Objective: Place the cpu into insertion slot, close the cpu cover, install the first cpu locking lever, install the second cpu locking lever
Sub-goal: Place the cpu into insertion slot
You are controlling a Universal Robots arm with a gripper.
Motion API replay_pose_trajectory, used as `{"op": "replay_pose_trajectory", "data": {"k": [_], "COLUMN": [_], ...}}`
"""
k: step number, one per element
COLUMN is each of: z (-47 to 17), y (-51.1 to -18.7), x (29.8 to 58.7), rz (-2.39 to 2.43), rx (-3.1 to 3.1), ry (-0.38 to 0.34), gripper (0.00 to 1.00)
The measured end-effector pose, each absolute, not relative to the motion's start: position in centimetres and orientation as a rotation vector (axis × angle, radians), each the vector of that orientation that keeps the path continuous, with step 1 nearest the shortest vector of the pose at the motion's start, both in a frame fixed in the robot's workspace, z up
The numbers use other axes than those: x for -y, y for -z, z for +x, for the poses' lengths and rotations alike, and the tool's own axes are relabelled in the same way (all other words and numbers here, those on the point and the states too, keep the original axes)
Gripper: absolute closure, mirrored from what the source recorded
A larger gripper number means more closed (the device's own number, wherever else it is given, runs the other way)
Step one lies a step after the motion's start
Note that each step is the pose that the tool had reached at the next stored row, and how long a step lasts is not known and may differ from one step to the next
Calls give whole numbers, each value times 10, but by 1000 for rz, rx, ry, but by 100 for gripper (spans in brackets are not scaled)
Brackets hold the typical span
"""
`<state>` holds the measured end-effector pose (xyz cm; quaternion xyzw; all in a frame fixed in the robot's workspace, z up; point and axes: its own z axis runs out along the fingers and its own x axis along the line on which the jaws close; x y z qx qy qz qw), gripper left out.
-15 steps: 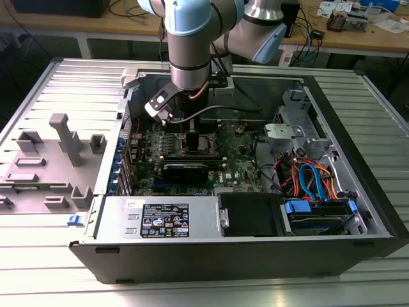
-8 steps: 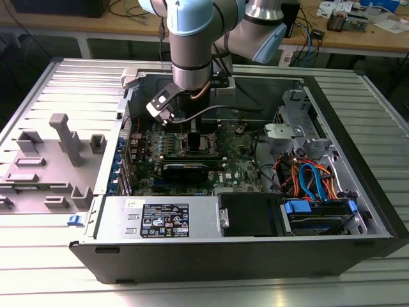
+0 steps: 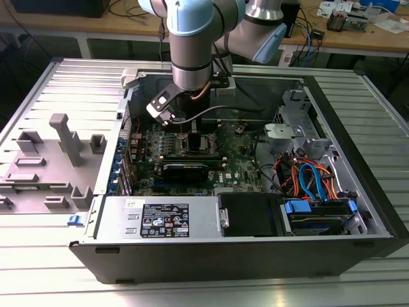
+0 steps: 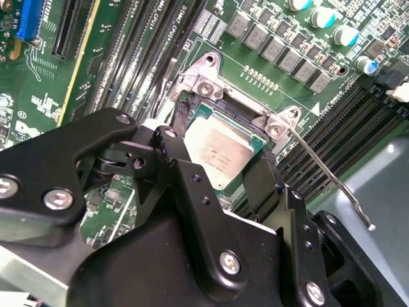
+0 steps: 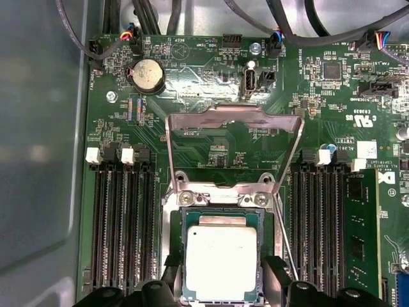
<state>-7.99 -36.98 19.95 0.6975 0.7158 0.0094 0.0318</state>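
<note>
The arm (image 3: 190,45) is reaching into the open case (image 3: 192,259); on the board (image 5: 211,137) the cover (image 5: 233,117) is standing tipped up, leaving the slot (image 4: 223,110) uncovered; the gripper (image 5: 222,281) is partly open just above the cpu (image 5: 221,259), which sits released in the slot.

Cpu (image 5: 220,259), dull silver top with a green rim, lies flat in the dark-framed insertion slot (image 5: 172,238), directly beneath the gripper (image 5: 222,293). Cpu cover (image 5: 233,119), a thin metal frame, stands open just beyond the gripper. One thin wire locking lever (image 4: 326,169) juts out unlatched beside it.
</note>
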Motion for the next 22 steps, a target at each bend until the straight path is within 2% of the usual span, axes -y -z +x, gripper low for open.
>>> {"op": "replay_pose_trajectory", "data": {"k": [13, 20, 21, 22], "z": [-79, -78, -78, -77], "y": [-200, -212, -214, -216], "x": [370, 370, 370, 370], "rz": [2143, 2145, 2146, 2146], "rx": [-2208, -2211, -2212, -2212], "ry": [-28, -23, -21, -19], "gripper": [38, 38, 40, 53]}}
